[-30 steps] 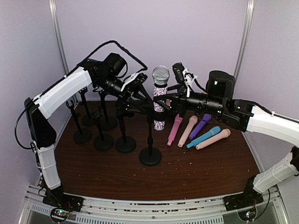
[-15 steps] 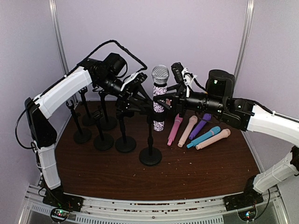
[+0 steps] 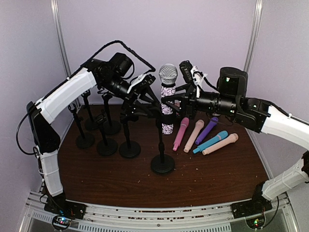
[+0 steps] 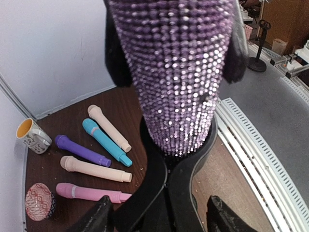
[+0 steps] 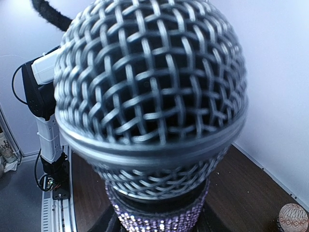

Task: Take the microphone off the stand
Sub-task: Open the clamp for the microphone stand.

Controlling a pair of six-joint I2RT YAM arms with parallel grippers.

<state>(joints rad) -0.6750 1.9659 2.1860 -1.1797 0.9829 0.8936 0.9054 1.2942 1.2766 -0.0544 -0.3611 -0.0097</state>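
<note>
The microphone (image 3: 167,96) has a silver mesh head and a purple glitter body, and it stands upright in the black clip of its stand (image 3: 162,163). My right gripper (image 3: 170,103) comes in from the right and is shut on the glitter body just below the head. In the right wrist view the mesh head (image 5: 149,92) fills the frame, with dark fingers flanking the body at the bottom edge. My left gripper (image 3: 146,103) reaches in from the left at clip height. In the left wrist view its fingertips (image 4: 99,216) stand open on either side of the clip (image 4: 166,193), with a gap on the right side.
Several coloured microphones (image 3: 205,137) lie on the brown table to the right of the stand. Several empty black stands (image 3: 107,146) crowd the left side. A cup (image 4: 33,136) and a patterned bowl (image 4: 38,201) sit by the back wall. Purple walls enclose the table.
The microphone and its stand have shifted right and slightly up, and the stand's base has slid right. The right gripper has moved with them, its jaws still closed on the body.
</note>
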